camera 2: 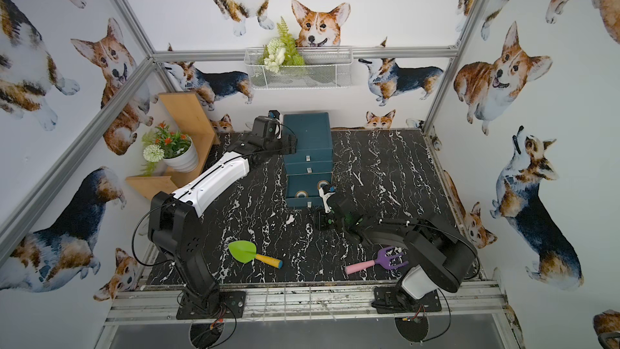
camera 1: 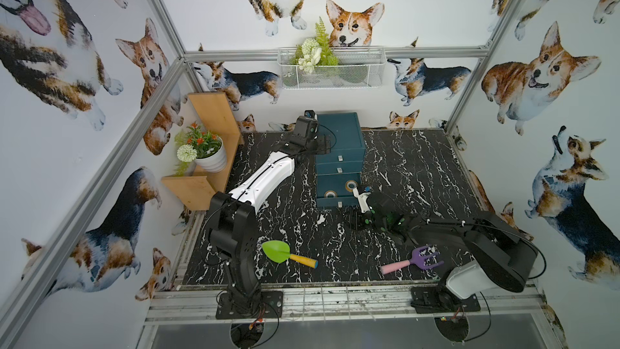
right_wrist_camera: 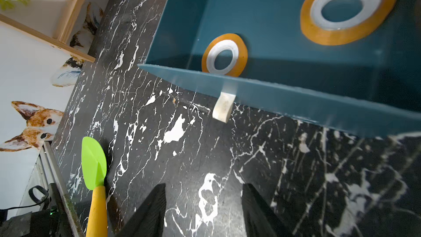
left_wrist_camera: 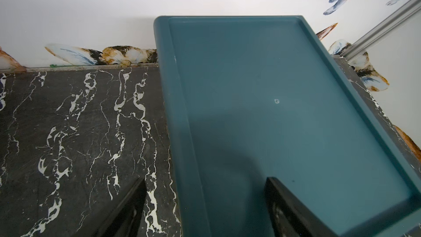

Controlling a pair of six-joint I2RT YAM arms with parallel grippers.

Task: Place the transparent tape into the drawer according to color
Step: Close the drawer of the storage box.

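Observation:
Two orange transparent tape rolls (camera 1: pixel 330 194) (camera 1: pixel 351 185) lie flat in the pulled-out bottom drawer (camera 1: pixel 339 201) of a teal cabinet (camera 1: pixel 340 132). The right wrist view shows both rolls (right_wrist_camera: pixel 224 54) (right_wrist_camera: pixel 348 7) behind the drawer's front wall (right_wrist_camera: pixel 296 101). My right gripper (right_wrist_camera: pixel 204 186) hovers over the black marble table in front of that drawer, open and empty; it appears in both top views (camera 1: pixel 355 222) (camera 2: pixel 322 221). At the cabinet's upper left edge my left gripper (left_wrist_camera: pixel 205 181) (camera 1: pixel 318 145) stands open, straddling the rim of the cabinet top (left_wrist_camera: pixel 273 110) with nothing held.
A green toy shovel (camera 1: pixel 278 251) (right_wrist_camera: pixel 93 163) lies front left and a purple toy fork (camera 1: pixel 422 258) front right. A wooden shelf with a potted plant (camera 1: pixel 208 152) stands at the back left. A wire basket (camera 1: pixel 330 68) hangs on the rear wall.

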